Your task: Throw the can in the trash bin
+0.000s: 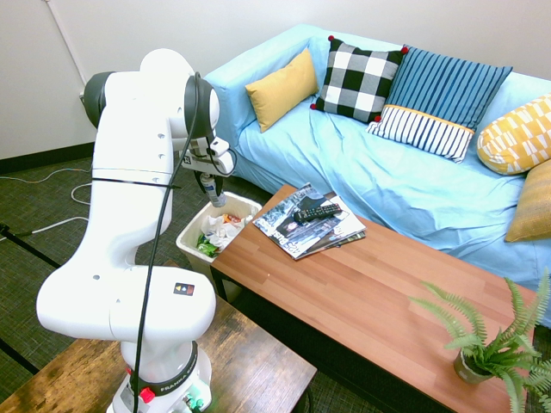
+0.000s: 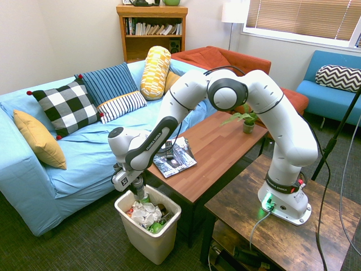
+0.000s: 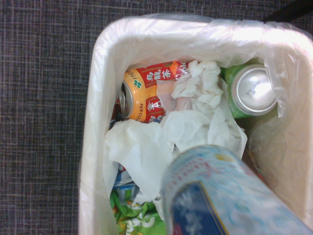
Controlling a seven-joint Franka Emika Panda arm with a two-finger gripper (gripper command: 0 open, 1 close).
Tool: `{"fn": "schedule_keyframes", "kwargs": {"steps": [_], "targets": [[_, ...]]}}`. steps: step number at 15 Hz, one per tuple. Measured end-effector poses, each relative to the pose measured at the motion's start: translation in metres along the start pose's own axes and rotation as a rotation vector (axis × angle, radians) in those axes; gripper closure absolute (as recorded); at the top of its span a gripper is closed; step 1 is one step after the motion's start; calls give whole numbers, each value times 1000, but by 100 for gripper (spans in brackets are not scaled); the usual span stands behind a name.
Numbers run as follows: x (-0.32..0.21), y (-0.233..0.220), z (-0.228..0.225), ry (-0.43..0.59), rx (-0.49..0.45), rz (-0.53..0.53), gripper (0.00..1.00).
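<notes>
Can [image 2: 142, 196] hanging at the gripper [image 2: 139, 192], 6 o'clock, over the trash bin [image 2: 163, 240]; grip unclear. Bin holding crumpled paper [image 3: 195, 122], red can [image 3: 146, 98], green can [image 3: 252, 90].

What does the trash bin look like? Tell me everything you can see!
The trash bin is small, cream-white plastic, rectangular, lined with a clear bag. It stands upright on dark carpet beside the wooden table. Inside lie crumpled white paper, an orange-red can, a green can and green wrappers. The silver can hangs above it.
</notes>
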State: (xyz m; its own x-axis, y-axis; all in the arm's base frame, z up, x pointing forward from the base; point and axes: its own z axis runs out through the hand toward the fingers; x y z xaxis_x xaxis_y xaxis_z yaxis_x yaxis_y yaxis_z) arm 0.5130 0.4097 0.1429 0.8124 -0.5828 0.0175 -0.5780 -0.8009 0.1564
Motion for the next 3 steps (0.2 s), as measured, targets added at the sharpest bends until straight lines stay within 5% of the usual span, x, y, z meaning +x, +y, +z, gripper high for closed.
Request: {"fn": "schedule_keyframes", "kwargs": {"steps": [3], "targets": [[1,2,4,-10,-14,14,0]]}}
